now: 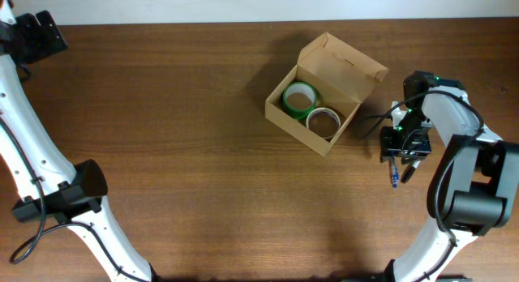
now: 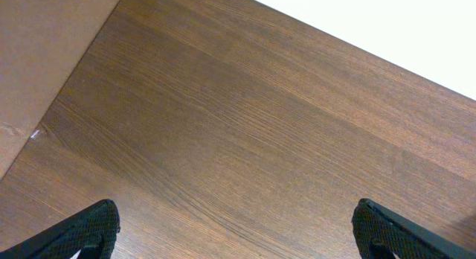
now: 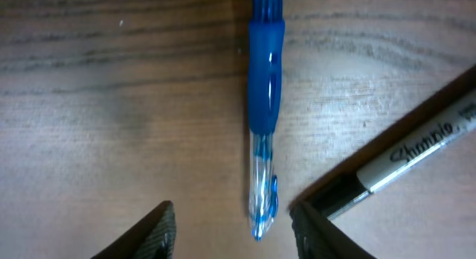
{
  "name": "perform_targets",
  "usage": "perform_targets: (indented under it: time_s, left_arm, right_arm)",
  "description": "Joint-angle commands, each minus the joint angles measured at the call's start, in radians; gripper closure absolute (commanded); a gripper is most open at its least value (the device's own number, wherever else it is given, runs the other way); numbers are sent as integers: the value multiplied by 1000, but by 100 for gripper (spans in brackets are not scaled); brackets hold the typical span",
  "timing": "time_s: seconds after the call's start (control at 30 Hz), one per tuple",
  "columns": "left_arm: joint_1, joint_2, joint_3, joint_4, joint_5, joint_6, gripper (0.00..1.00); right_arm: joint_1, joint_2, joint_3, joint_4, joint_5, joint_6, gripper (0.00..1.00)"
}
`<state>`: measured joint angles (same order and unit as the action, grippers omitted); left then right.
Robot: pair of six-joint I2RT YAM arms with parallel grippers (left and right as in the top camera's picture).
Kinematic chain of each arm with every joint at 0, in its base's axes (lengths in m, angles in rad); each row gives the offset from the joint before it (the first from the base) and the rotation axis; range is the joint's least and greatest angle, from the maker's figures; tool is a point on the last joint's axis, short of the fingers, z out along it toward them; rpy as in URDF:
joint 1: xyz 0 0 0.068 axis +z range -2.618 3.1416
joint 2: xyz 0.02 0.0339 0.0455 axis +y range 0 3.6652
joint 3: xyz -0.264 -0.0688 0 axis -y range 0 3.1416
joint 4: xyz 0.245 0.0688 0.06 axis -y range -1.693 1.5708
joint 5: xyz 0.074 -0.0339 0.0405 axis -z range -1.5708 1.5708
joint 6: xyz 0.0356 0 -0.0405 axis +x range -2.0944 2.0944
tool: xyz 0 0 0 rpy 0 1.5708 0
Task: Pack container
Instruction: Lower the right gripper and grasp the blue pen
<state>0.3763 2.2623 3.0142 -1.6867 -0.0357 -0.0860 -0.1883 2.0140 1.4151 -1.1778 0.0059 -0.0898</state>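
My right tool [image 3: 234, 228] hung with its jaws apart and nothing in them. It straddled the blue pen [image 3: 265, 103], which ran top to bottom in the wrist view. The black marker [image 3: 416, 151] lay aslant at lower right, close against one finger. To pick the pen well, I judged I should centre on the barrel, close across it, and keep that finger off the marker so it was not dragged along. My left tool [image 2: 236, 233] was spread wide over bare desk [image 2: 245, 117].

The container [image 1: 345, 61] sat right of centre in the upper half of the overhead view, just left of my right tool. Its mouth faced up and its flap stood open toward upper right. Its long axis seemed to run from upper left to lower right. A green tape roll [image 1: 289, 104] and a white one [image 1: 323, 120] lay inside.
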Motion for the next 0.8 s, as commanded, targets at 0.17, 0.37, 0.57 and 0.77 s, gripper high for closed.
perform_targets:
  time_s: [0.17,0.37,0.57,0.77]
  left_arm:
    - [4,-30,-3,0,6,9,0]
    - [4,-30,-3,0,6,9,0]
    - [4,-30,-3,0,6,9,0]
    - [4,-30,-3,0,6,9,0]
  right_arm:
    - [-5,37,-9,38,6,27,53]
    - [-10,54,-10,63,5,27,57]
    - [-34,54,-19,91,6,27,57]
    - [-72,54,-20,102,5,27,56]
